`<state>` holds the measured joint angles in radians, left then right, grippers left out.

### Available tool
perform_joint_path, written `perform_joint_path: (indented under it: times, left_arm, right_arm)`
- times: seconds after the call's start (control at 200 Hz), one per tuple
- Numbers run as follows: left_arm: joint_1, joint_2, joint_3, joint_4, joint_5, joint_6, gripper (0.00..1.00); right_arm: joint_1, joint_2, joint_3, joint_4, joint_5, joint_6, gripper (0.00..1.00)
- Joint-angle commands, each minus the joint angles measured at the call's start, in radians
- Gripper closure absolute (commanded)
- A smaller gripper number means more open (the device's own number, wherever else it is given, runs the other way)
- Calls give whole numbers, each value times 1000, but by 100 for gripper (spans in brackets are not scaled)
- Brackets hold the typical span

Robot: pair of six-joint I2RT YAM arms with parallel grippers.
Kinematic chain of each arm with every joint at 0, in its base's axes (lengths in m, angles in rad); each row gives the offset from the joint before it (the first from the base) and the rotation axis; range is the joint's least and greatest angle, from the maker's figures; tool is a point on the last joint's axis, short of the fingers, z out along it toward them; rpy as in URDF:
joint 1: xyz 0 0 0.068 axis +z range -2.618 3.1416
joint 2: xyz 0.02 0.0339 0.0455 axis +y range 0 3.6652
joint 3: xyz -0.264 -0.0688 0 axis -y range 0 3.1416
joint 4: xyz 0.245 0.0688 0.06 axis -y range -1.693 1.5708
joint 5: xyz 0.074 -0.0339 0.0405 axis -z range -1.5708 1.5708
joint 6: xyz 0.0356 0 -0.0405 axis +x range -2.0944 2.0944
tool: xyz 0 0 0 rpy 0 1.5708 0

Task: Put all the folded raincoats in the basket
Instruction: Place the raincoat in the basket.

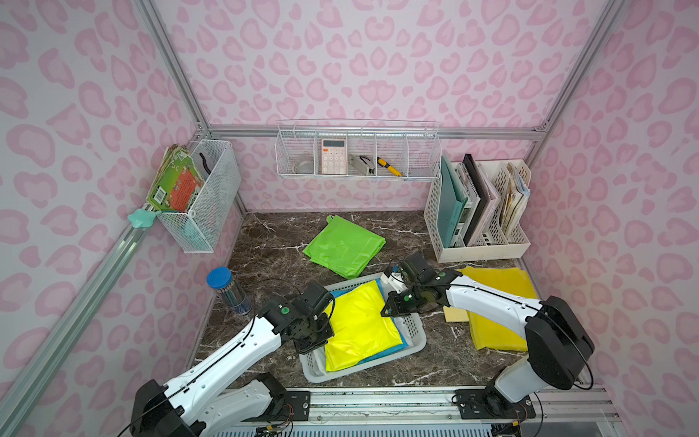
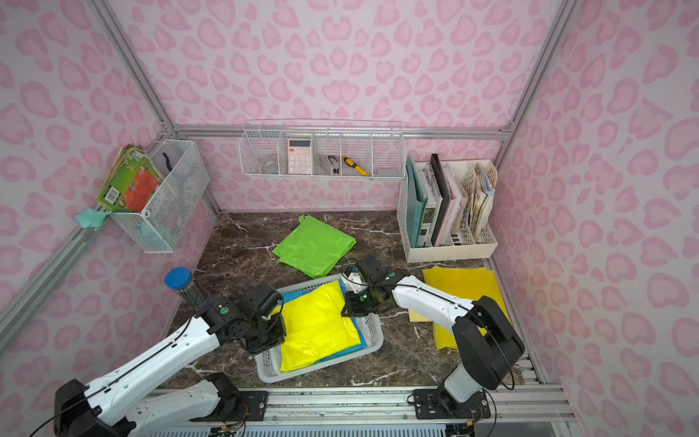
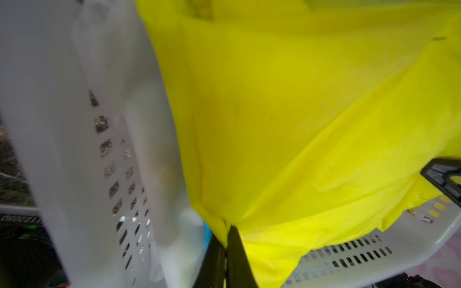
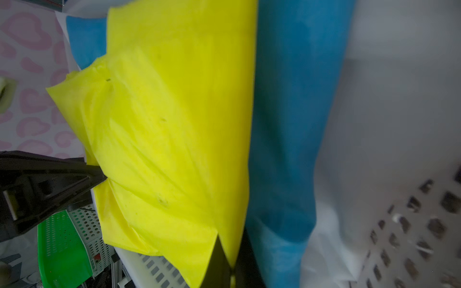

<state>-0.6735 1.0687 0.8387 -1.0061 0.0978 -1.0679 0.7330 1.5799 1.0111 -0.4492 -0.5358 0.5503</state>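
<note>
The folded raincoat [image 1: 359, 325] [image 2: 317, 325] is bright yellow and spreads inside the basket [image 1: 314, 372] [image 2: 270, 372], a low pale grey-white perforated one at the table's front middle. It lies above a blue raincoat [image 4: 282, 124] and a white one [image 3: 82, 74]. My left gripper [image 1: 317, 340] [image 3: 227, 233] is shut on the yellow raincoat's left edge. My right gripper [image 1: 386, 312] [image 4: 232, 248] is shut on its right edge, about midway along. The cloth runs taut between them. Whether it rests fully on the pile I cannot tell.
A green raincoat [image 1: 344, 246] lies behind the basket. A darker yellow one [image 1: 499, 302] and a tan pad [image 1: 455, 314] lie to the right. A blue-capped tube [image 1: 227, 289] stands at the left, a white file holder [image 1: 480, 212] at the back right. Wire baskets [image 1: 359, 153] hang on the walls.
</note>
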Motion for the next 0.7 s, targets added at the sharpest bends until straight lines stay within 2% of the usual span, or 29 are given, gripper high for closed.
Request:
perform_joint_path:
  times: [0.0,0.25,0.335,0.38,0.43,0.465,0.505,0.605,0.695]
  left_arm:
    - [0,44,-6,-53,-52,38,100]
    - [4,178,37,-78,-124,81,100]
    - [6,205,64,-89,-123,89,100]
    - [6,209,80,-103,-125,89,96]
    - [5,201,100,-122,-129,92,84]
    - [6,191,115,-141,-137,92,74]
    - [6,174,137,-164,-148,96,70]
    - [7,135,206,-236,-179,111,58]
    - [13,108,271,-279,-199,135,52]
  right_arm:
    - [-4,8,-30,46,48,22,100]
    - [-29,-1,-110,138,24,60,100]
    - [-29,-13,-107,137,14,59,89]
    - [-31,-24,-99,125,18,52,78]
    - [-33,-38,-82,105,31,43,63]
    - [-33,-53,-68,88,45,32,56]
    - [-36,-69,-46,65,67,17,50]
    - [-38,-101,26,4,135,-25,44]
    - [-38,-111,89,-31,177,-38,48]
